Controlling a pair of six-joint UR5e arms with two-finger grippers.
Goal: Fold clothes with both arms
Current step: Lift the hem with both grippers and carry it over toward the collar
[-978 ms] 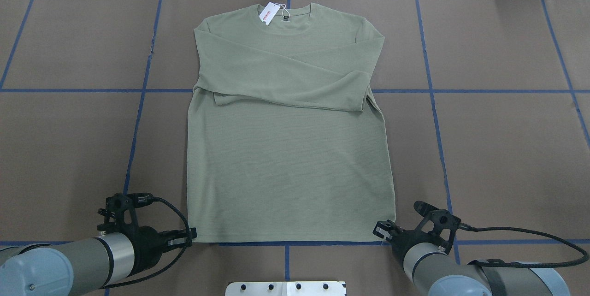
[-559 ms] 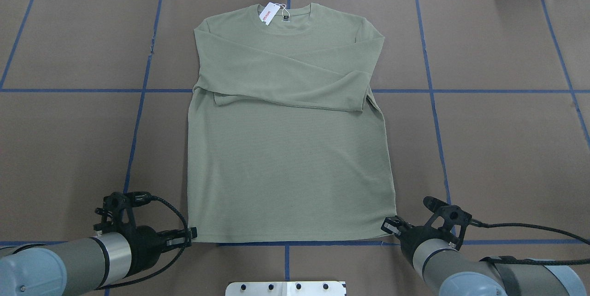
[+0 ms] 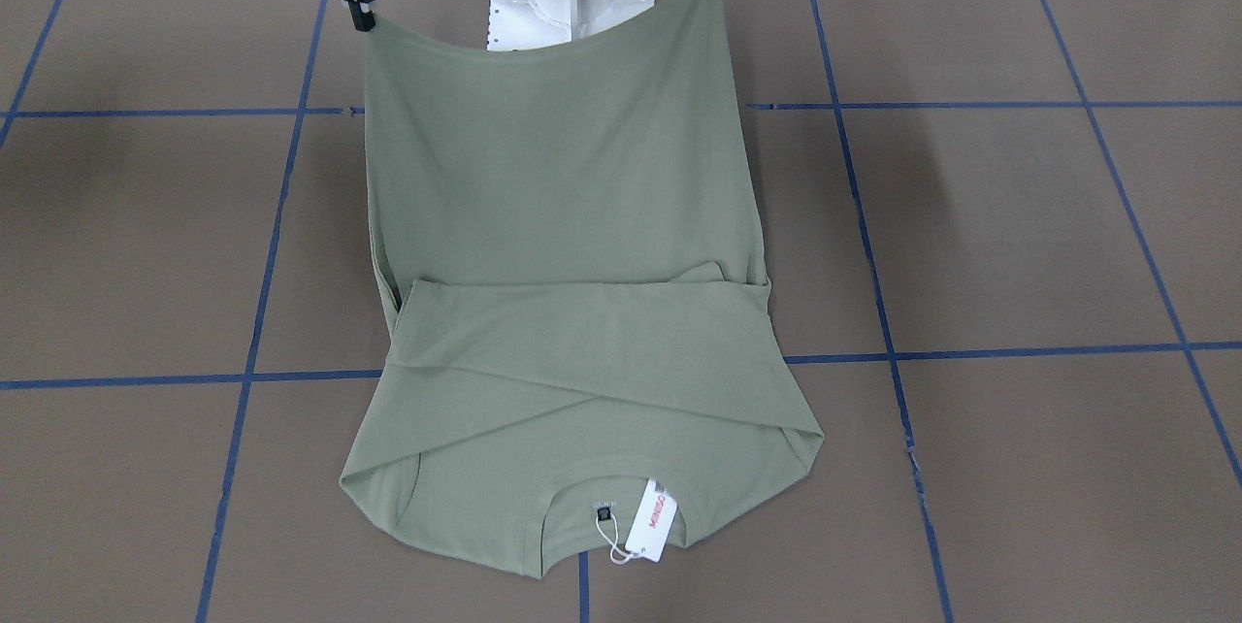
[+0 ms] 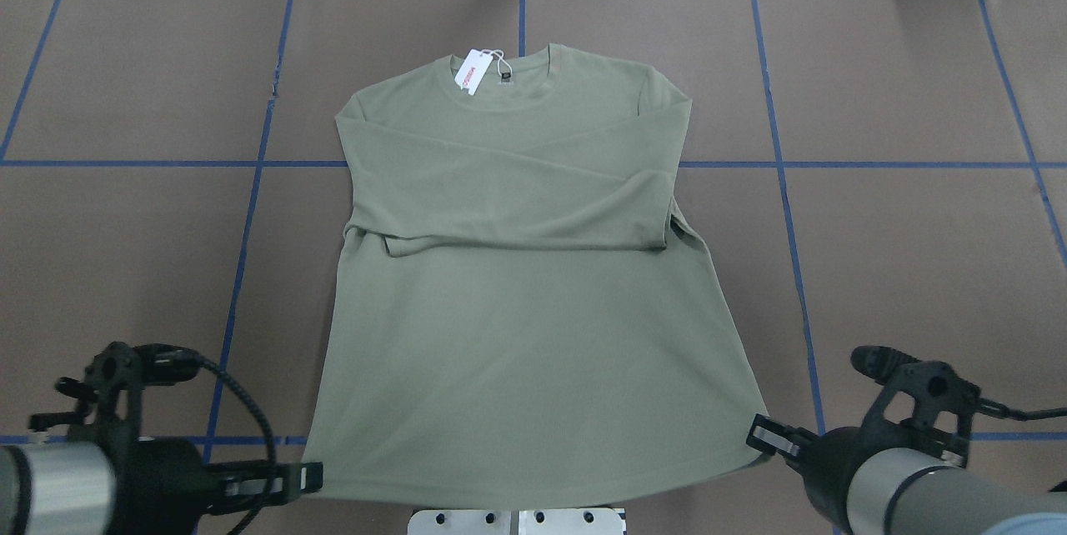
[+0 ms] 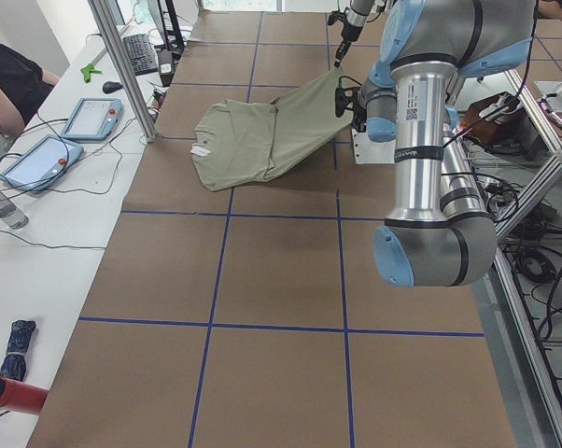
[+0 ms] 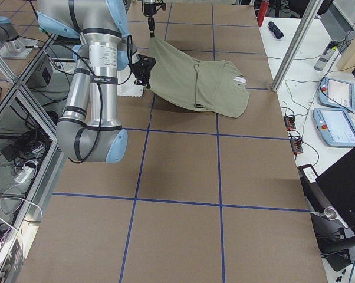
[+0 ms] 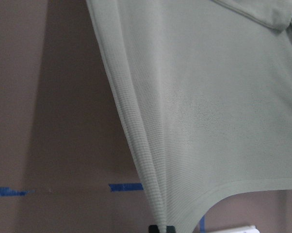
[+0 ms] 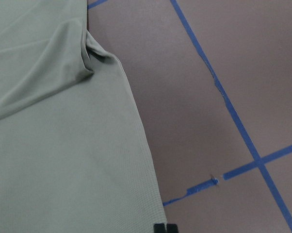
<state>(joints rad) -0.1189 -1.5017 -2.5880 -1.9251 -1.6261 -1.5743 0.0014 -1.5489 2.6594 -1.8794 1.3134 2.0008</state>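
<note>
- Fingers of our left gripper point(image 4: 313, 473) and right gripper point(image 4: 753, 433) clench the hem corners of the shirt point(image 4: 517, 352), held above the tabletop point(image 4: 917, 227).
- We see its collar point(image 4: 533, 68) straight ahead along the long axis, equally far from both.

The left gripper point(image 4: 307, 474) is clamped on one hem corner of the shirt point(image 4: 517, 335), lifted. The right gripper point(image 4: 757, 437) is clamped on the opposite corner.

Red "MINISO" on the white hang tag point(image 3: 650, 521) at the shirt point(image 3: 553, 177) neck; black neck label point(image 3: 604, 510) unreadable
</note>
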